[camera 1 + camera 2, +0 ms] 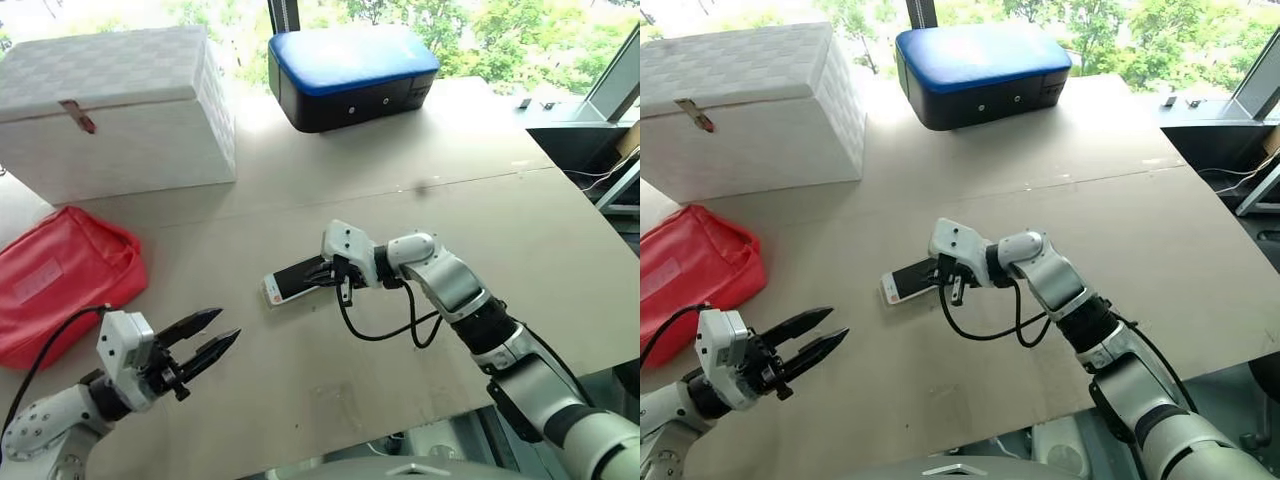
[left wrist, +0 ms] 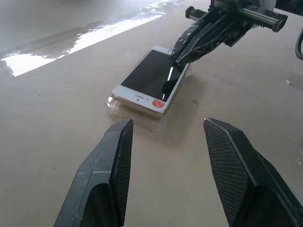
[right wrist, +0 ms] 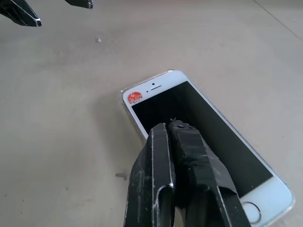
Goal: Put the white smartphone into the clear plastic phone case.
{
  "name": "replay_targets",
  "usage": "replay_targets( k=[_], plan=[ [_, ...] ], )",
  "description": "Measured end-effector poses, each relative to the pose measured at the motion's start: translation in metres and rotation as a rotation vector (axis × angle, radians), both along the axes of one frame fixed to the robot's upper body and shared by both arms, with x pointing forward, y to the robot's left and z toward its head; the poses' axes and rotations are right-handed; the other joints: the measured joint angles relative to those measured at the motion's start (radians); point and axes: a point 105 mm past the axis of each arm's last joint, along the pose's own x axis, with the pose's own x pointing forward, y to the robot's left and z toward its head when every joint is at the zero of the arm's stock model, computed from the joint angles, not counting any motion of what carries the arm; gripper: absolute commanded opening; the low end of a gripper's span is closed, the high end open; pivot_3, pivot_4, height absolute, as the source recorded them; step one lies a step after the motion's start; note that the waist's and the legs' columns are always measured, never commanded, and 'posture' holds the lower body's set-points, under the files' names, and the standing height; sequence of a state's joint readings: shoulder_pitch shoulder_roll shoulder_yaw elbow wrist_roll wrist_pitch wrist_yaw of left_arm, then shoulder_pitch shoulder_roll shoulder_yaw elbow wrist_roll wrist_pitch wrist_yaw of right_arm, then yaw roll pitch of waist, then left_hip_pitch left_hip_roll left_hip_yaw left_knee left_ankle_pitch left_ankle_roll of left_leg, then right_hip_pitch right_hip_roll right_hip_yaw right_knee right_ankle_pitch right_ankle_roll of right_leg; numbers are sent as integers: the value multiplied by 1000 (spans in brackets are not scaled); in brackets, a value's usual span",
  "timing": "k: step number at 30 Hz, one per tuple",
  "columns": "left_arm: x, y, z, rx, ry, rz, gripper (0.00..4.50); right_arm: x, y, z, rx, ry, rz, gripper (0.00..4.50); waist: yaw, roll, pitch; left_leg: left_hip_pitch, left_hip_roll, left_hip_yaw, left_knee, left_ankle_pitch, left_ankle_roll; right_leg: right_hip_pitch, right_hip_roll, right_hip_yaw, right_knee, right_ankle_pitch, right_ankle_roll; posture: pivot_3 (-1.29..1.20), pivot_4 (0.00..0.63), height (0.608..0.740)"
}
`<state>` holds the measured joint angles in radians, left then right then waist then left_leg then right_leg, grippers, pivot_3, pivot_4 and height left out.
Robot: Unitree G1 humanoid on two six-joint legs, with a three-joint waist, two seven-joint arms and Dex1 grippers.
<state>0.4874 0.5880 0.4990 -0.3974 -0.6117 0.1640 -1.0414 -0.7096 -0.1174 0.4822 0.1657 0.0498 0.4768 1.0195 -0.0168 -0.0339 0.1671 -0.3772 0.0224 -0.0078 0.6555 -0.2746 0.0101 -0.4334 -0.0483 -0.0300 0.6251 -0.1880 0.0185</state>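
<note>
1. Right gripper (image 3: 173,127): fingers pinched fully together, holding nothing, tips resting on or just above the black glass of the white smartphone (image 2: 151,78), about mid-screen. Reads as a press-down to seat the phone, not a grasp
2. Left gripper (image 1: 205,340): jaws partly spread, empty, held above the table (image 1: 520,230) near its front edge, pointed toward the phone but well apart from it
3. The phone lies screen-up near the table's middle, on top of the clear plastic phone case (image 2: 135,116). In the left wrist view the case rim juts out past the phone's end and one long side, so the phone looks skewed on it, probably not snapped in
4. Risk: pressing mid-screen with nothing bracing the case could push phone and case across the smooth board together, or pop a corner that has seated
5. Risk: closed tips on glass may skid, since there is little purchase there
6. Risk: if the offset stays, force may bend the thin rim rather than seat the frame
7. Risk: the case is hard to see, so the left claw could easily nudge it while closing in
8. Containers: white lidded box (image 1: 110,110), closed, contents hidden. Blue-topped black case (image 1: 350,75), closed. Red pouch (image 1: 60,275), contents cannot be told
</note>
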Motion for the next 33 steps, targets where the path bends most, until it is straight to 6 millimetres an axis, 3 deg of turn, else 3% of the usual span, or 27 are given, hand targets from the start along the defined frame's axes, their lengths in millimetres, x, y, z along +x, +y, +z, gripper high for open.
replay_targets(
  k=[10,18,25,31,33],
  plan=[
    [-1,4,-2,7,-1,11,2404,10,23,-2,-12,-45,38,0,-1,2,1,0,0,1,0,0,0,0,-1,1,-1,1,1,0,150,740],
    [-7,7,-6,26,14,29,2404,8,32,-21,-151,-56,109,0,-4,3,1,2,0,1,0,0,0,1,0,1,0,-1,-2,0,150,740],
    [-6,9,-5,29,9,51,2404,12,38,-30,-209,-38,114,0,-16,9,-11,18,0,1,-2,0,0,13,-1,4,1,-5,1,0,150,740],
    [3,10,-7,71,23,91,2404,10,32,-29,-73,42,76,0,-18,12,-16,21,0,-2,-2,0,0,16,-1,3,1,-5,1,0,150,740],
    [5,9,-9,81,40,89,1878,9,25,-25,-29,87,64,0,-19,11,-15,16,0,-3,-2,0,0,12,-1,4,1,-4,1,0,150,740]
  ],
)
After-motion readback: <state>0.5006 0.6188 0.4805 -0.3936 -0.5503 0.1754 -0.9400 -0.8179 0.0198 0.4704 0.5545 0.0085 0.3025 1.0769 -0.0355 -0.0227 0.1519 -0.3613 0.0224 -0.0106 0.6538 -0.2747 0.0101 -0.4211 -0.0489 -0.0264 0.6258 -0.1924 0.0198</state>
